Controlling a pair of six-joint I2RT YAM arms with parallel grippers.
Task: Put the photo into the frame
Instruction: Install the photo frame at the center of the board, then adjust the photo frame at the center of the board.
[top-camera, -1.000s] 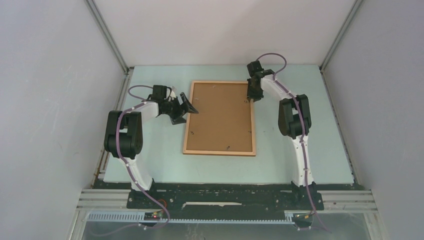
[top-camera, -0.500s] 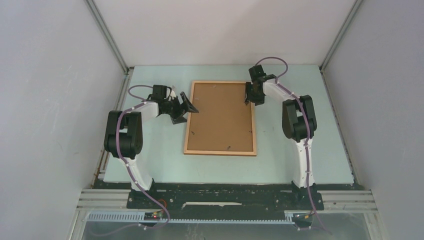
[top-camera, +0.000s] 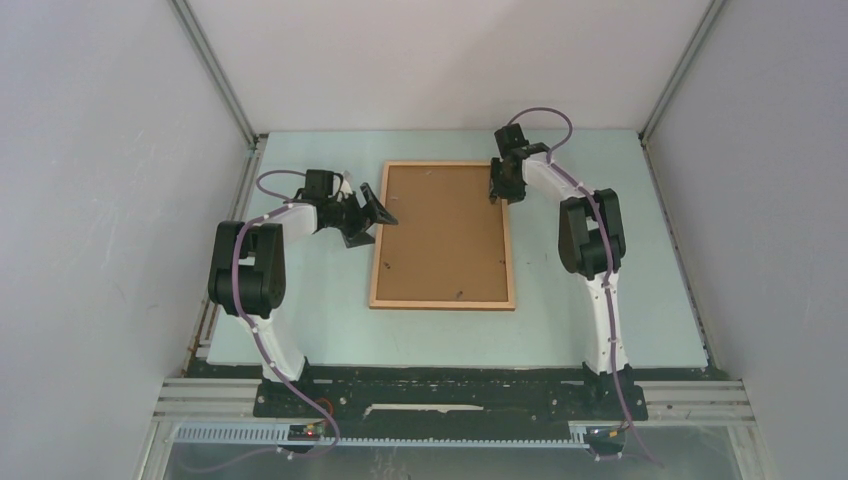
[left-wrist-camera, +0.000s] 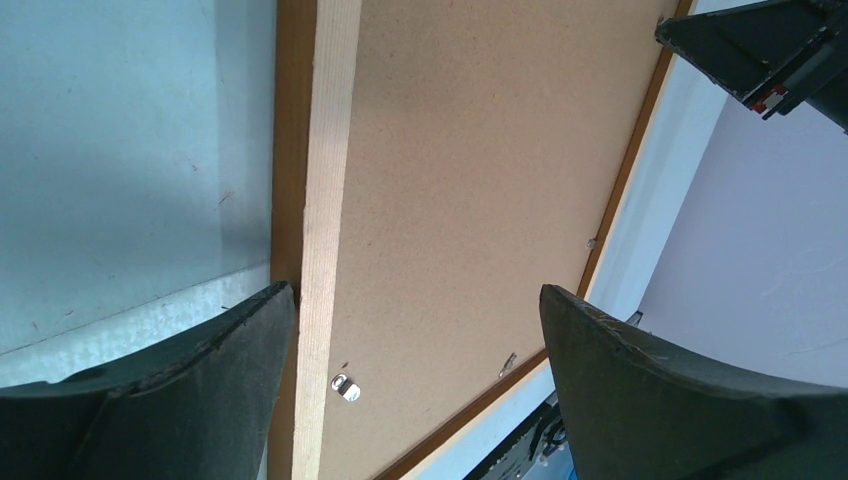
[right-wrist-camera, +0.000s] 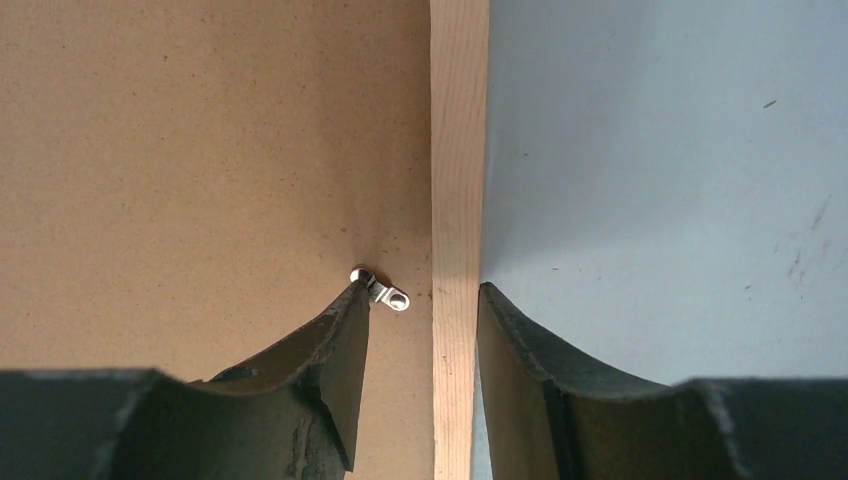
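Note:
The frame (top-camera: 442, 236) lies face down mid-table, its brown fibreboard back up. The photo is out of view. My left gripper (top-camera: 372, 220) stands open at the frame's left edge; in the left wrist view its jaws (left-wrist-camera: 415, 300) gape wide over the light wooden rail (left-wrist-camera: 325, 200), holding nothing. My right gripper (top-camera: 498, 188) is at the frame's upper right edge. In the right wrist view it (right-wrist-camera: 422, 295) is open and straddles the right rail (right-wrist-camera: 458, 150). Its inner fingertip (right-wrist-camera: 350, 310) touches a small metal tab (right-wrist-camera: 388, 295) on the back panel (right-wrist-camera: 200, 150).
Another metal tab (left-wrist-camera: 345, 388) sits near the left rail, with more small clips along the frame's lower edge (top-camera: 456, 296). The pale green table (top-camera: 300, 320) is enclosed by grey walls, with aluminium rails along the near edge (top-camera: 450, 395).
My right gripper has shifted slightly at the frame's upper right edge and its jaws have widened. The frame has slid a touch to the right. The left arm has not moved.

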